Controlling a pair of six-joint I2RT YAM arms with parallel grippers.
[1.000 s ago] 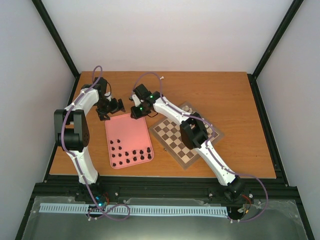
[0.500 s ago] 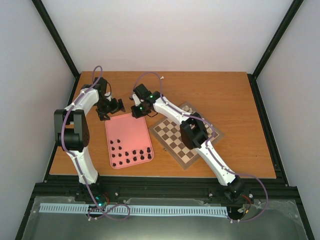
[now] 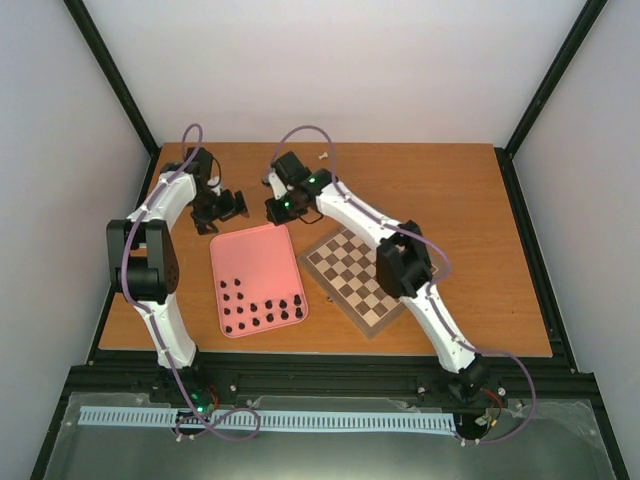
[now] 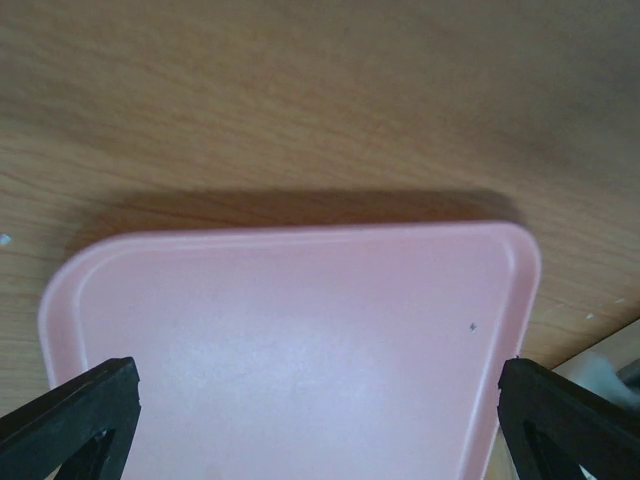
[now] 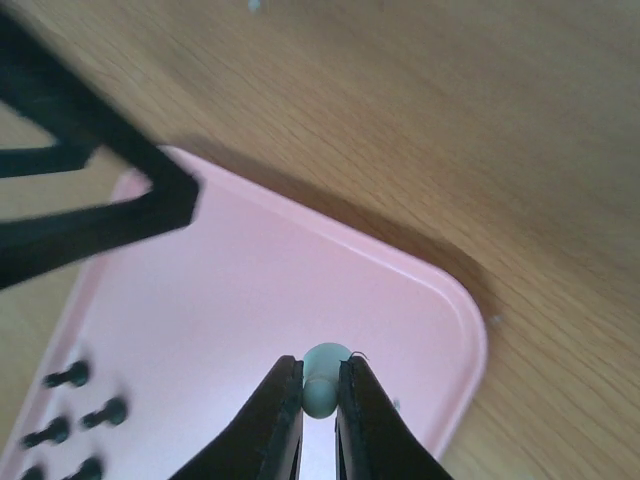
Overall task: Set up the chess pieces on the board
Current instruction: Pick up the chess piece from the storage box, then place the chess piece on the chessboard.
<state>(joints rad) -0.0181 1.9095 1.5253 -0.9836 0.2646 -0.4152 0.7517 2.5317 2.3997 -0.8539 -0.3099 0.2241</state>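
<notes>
The job looks well under way: the right gripper (image 5: 320, 375) pinches one white piece (image 5: 322, 358) above the pink tray (image 3: 255, 258) toward the worktop's left edge, black pieces (image 3: 262, 312) sit on it, the board (image 3: 345, 265) by the near edge shows bare squares, and the left gripper (image 4: 318, 378) gapes wide.
</notes>
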